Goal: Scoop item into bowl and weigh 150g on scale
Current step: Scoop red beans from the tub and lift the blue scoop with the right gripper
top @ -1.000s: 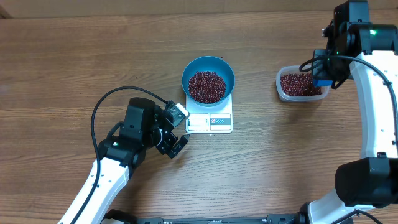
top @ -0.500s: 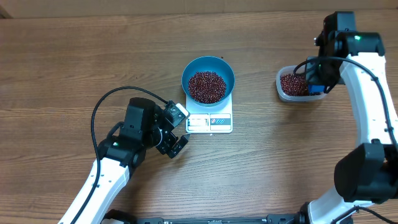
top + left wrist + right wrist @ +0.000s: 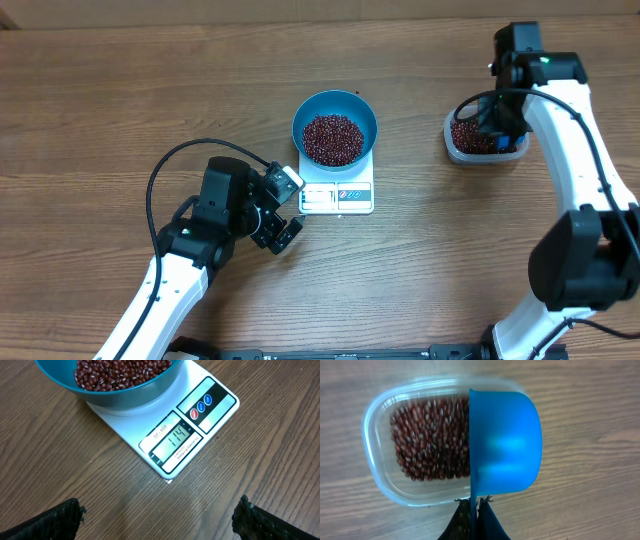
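Note:
The blue bowl (image 3: 335, 112) stands on the white scale (image 3: 337, 197) and holds a heap of red-brown beans (image 3: 333, 138). In the left wrist view the bowl (image 3: 115, 397) sits above the scale (image 3: 210, 415), whose display reads 114. My left gripper (image 3: 283, 232) (image 3: 160, 512) is open over bare wood by the scale's front left corner. My right gripper (image 3: 503, 118) (image 3: 476, 502) is shut on the handle of a blue scoop (image 3: 505, 442). The scoop is turned on edge over the right part of a clear tub (image 3: 375, 460) of beans (image 3: 430, 440).
The clear tub (image 3: 453, 148) sits on the wooden table at the right, well apart from the scale. A black cable (image 3: 165, 175) loops beside the left arm. Bare wood lies between the scale and the tub.
The right arm has swung left and down, carrying the scoop from the tub's right edge to over the tub. The left arm has not moved.

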`<move>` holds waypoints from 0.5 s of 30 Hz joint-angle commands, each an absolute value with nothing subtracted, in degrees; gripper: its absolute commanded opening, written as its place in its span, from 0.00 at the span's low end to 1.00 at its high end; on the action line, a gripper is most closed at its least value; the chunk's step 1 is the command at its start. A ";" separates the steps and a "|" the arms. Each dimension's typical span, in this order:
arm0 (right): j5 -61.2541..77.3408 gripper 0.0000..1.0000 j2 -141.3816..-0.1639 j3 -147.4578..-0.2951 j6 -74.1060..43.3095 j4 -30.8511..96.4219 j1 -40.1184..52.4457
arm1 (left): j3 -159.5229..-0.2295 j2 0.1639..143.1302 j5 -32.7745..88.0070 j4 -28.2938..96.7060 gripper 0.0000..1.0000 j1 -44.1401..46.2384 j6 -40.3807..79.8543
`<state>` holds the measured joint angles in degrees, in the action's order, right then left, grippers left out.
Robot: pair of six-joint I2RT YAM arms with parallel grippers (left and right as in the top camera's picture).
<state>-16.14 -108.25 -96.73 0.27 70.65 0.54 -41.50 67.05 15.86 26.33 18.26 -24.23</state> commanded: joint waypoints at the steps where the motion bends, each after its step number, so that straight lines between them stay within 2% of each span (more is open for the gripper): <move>1: -19.59 0.04 -109.73 -96.64 -0.10 71.44 1.50 | -41.19 67.51 15.92 26.33 1.00 18.02 -25.30; 5: -24.47 0.04 -110.65 -96.64 -2.17 71.90 2.07 | -41.19 67.51 15.92 26.33 1.00 18.02 -25.30; 15: -21.37 0.04 -112.05 -94.61 -1.43 70.11 2.20 | -41.19 67.51 15.92 26.33 1.00 18.02 -25.30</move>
<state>-21.28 -110.39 -96.25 -1.30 70.46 2.31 -41.50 67.05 15.86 26.33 18.26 -24.23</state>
